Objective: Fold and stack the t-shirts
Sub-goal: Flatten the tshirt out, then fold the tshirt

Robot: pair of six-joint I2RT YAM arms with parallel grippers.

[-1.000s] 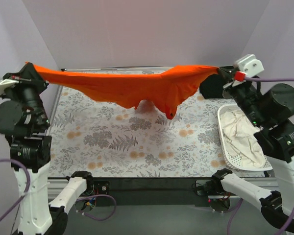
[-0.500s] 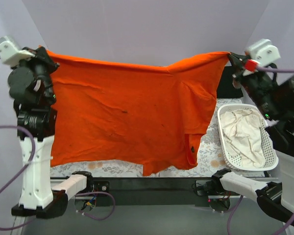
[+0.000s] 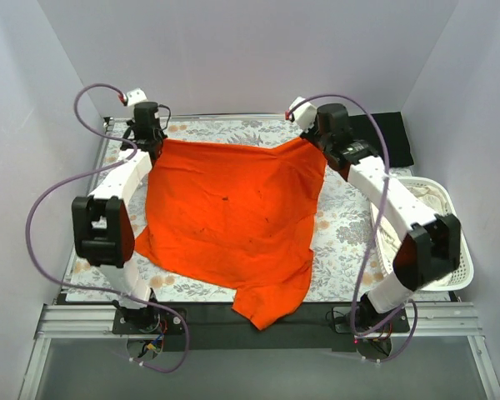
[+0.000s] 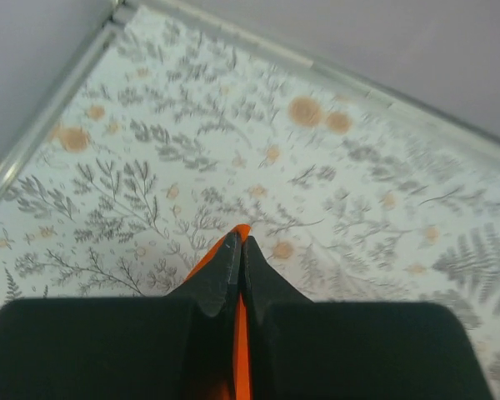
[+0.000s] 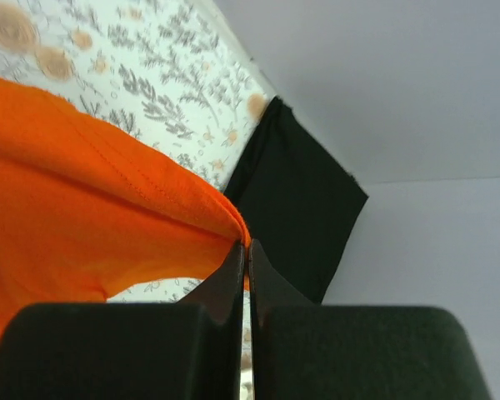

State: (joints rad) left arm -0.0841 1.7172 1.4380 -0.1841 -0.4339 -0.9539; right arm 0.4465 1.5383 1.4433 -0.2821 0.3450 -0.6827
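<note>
The orange t-shirt [image 3: 229, 217] is held spread above the floral table, its near end hanging over the front edge. My left gripper [image 3: 152, 143] is shut on its far left corner, a sliver of orange [image 4: 241, 317] between the jaws. My right gripper [image 3: 314, 139] is shut on its far right corner [image 5: 150, 192], held well above the table. The black t-shirt [image 3: 383, 137] lies folded at the far right corner and also shows in the right wrist view [image 5: 296, 208].
A white slatted basket [image 3: 460, 250] holding pale cloth stands at the right edge of the table. The floral tablecloth [image 3: 342, 225] shows around the shirt. Grey walls close in on the back and both sides.
Both arms have swung from high near the camera out to the far side of the table. The orange t-shirt, which hung stretched between them, is now held spread above the table.
</note>
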